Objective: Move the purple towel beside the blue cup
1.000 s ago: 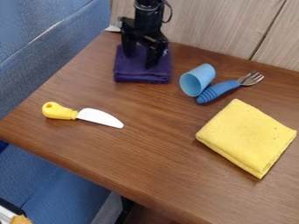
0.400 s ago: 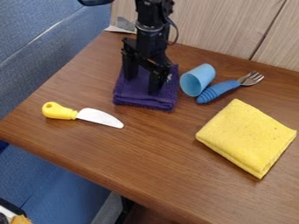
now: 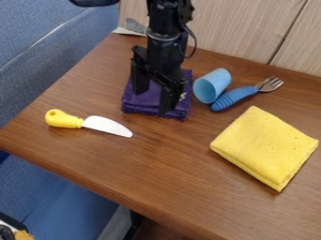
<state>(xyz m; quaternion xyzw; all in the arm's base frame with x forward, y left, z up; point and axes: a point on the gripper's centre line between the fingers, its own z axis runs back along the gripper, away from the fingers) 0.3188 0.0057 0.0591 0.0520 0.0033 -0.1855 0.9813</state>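
Note:
My gripper [image 3: 154, 94] stands over the purple towel [image 3: 139, 104], its two fingers wide apart and open, with folded cloth showing between them. The fingers hide parts of the towel; whether they touch it I cannot tell. The towel lies folded on the table at upper centre. Just to its right is the light blue cup [image 3: 214, 85], lying on its side with the mouth facing lower left. Only a very narrow gap, if any, shows between towel and cup.
A fork with a blue handle [image 3: 233, 97] lies against the cup's right side. The folded yellow cloth [image 3: 266, 146] is at right, and a yellow-handled knife [image 3: 94, 124] at left. A wood-panelled wall [image 3: 251, 28] borders the table's back.
The purple towel has shifted toward the front and slightly right, closer to the cup, between the first two views. My gripper came forward with it, then slid slightly farther forward over the now still towel.

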